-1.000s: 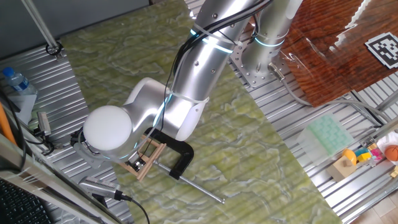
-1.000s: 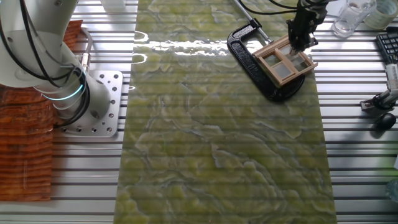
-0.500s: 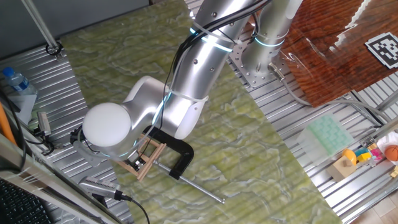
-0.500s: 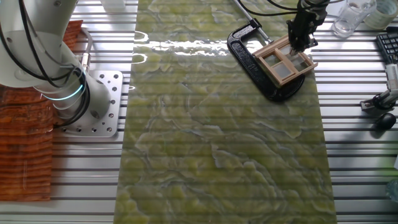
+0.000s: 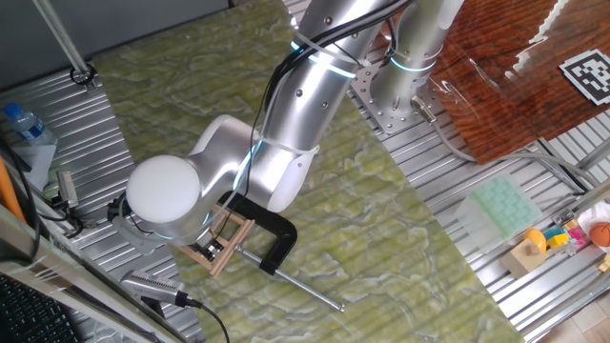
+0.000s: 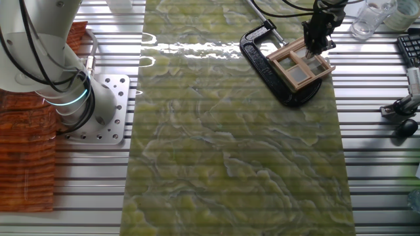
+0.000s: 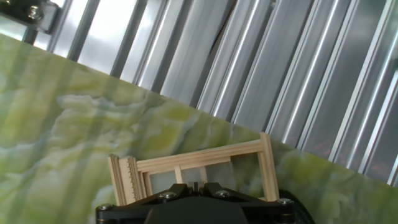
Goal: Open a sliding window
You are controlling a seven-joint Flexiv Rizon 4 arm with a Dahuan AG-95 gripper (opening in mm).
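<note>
The sliding window (image 6: 302,64) is a small light-wood frame with greyish panes. It lies on the green mat, held in a black C-clamp (image 6: 269,60). My gripper (image 6: 314,50) points down onto the window's panes with its jaws together. In the hand view the window (image 7: 199,155) fills the lower middle, and the gripper (image 7: 194,185) is shut over its panes. In one fixed view the arm's white elbow hides the gripper, and only part of the window (image 5: 225,244) and the clamp (image 5: 282,238) show.
The clamp's steel rod (image 5: 310,292) runs out over the mat. A keyboard (image 6: 408,46) and glassware (image 6: 371,18) sit to the right of the window. The robot base (image 6: 98,111) stands at the left. A water bottle (image 5: 24,124) and small toys (image 5: 562,238) lie off the mat.
</note>
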